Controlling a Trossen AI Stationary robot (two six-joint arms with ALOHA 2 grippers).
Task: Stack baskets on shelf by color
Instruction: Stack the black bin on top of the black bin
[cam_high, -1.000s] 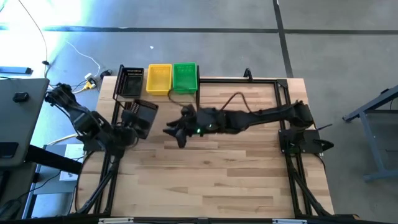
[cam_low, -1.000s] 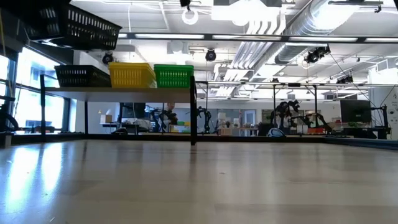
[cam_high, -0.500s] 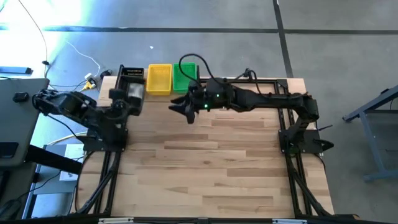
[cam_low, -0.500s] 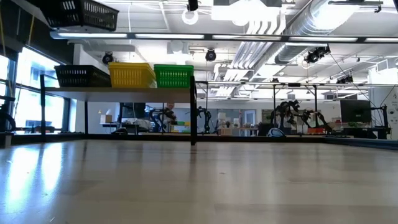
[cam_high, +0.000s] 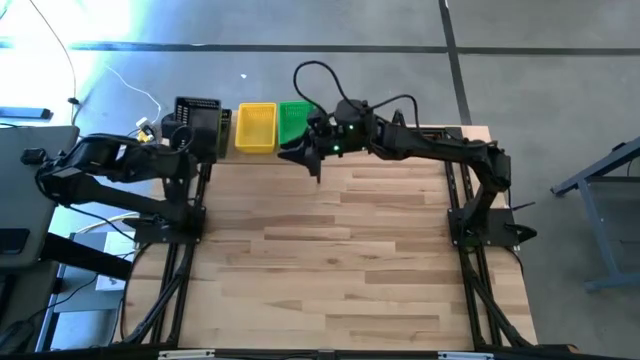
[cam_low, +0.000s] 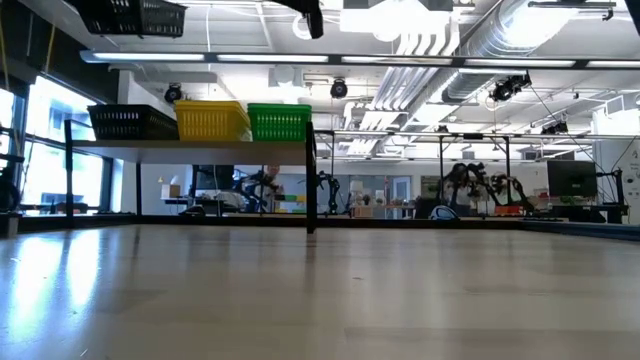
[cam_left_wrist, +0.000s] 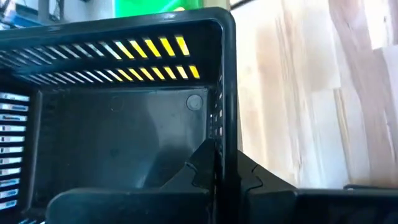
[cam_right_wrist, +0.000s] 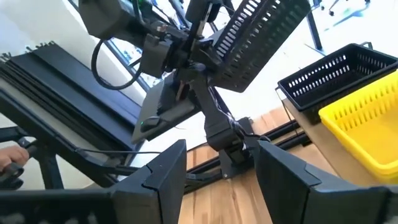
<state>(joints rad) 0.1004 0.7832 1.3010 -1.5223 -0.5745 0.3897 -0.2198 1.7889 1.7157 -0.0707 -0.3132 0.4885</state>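
Above the shelf (cam_low: 190, 146), left pincer (cam_left_wrist: 217, 171) (clamped) holds black basket (cam_left_wrist: 118, 118).

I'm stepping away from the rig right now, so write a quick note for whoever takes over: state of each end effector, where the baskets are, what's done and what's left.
Left end effector: shut on the rim of a black perforated plastic basket, held high above the black basket on the shelf.
Right end effector: open and empty, raised near the bright green plastic basket.
Light wooden shelf on a black frame: black, yellow perforated plastic basket and green, side by side.
Done: the three colours are set on the shelf.
Left: lower the held basket onto the black one. No other loose baskets are in view.
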